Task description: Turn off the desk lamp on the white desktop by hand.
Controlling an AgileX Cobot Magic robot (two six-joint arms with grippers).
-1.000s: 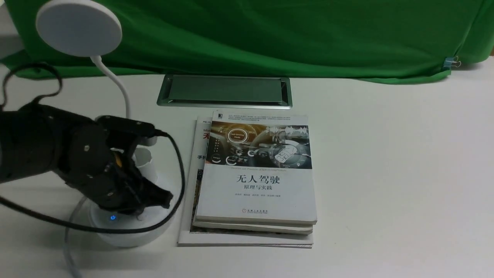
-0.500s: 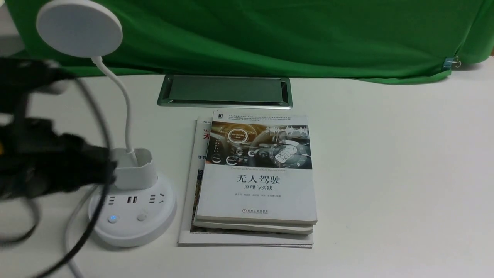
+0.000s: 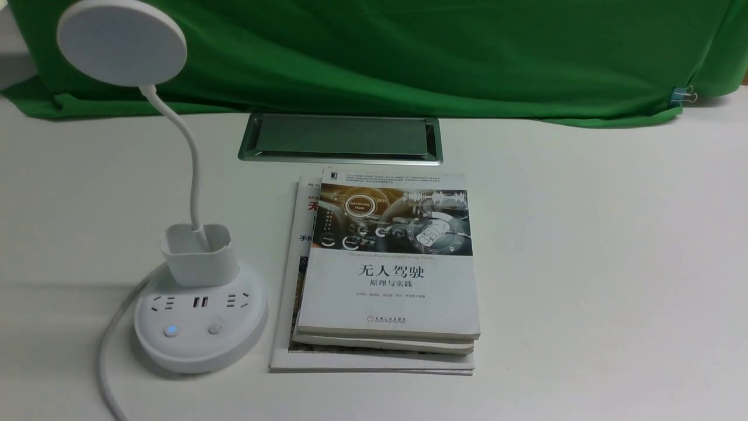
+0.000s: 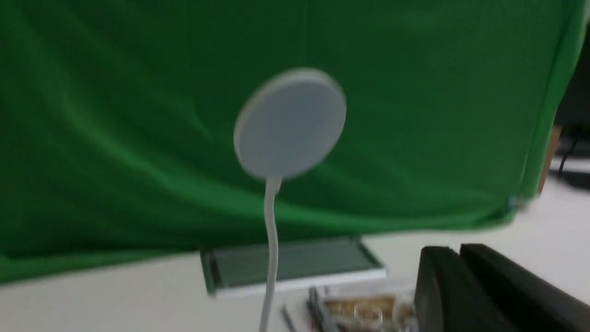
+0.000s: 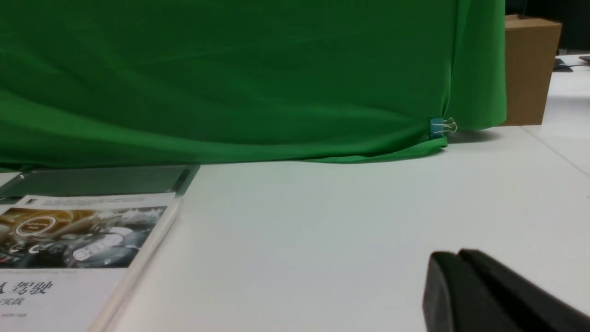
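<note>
The white desk lamp stands at the front left of the white desktop (image 3: 584, 263). Its round disc head (image 3: 121, 42) looks unlit, on a thin neck (image 3: 188, 158) rising from a small cup holder (image 3: 198, 255). Its round base (image 3: 200, 324) has sockets, a button glowing blue (image 3: 171, 330) and a plain button (image 3: 215, 328). Neither arm shows in the front view. The left wrist view shows the lamp head (image 4: 290, 123) ahead and my left gripper (image 4: 458, 251) shut and empty. My right gripper (image 5: 456, 256) is shut and empty above the desktop.
A stack of books (image 3: 385, 269) lies right of the lamp base. A silver cable hatch (image 3: 340, 138) sits behind them, in front of the green cloth backdrop (image 3: 409, 52). The lamp's white cord (image 3: 108, 362) runs off the front edge. A cardboard box (image 5: 530, 69) stands far right.
My left arm was over the lamp base with its fingers at the buttons; it has drawn back to the left and out of the front view. The lamp is uncovered.
</note>
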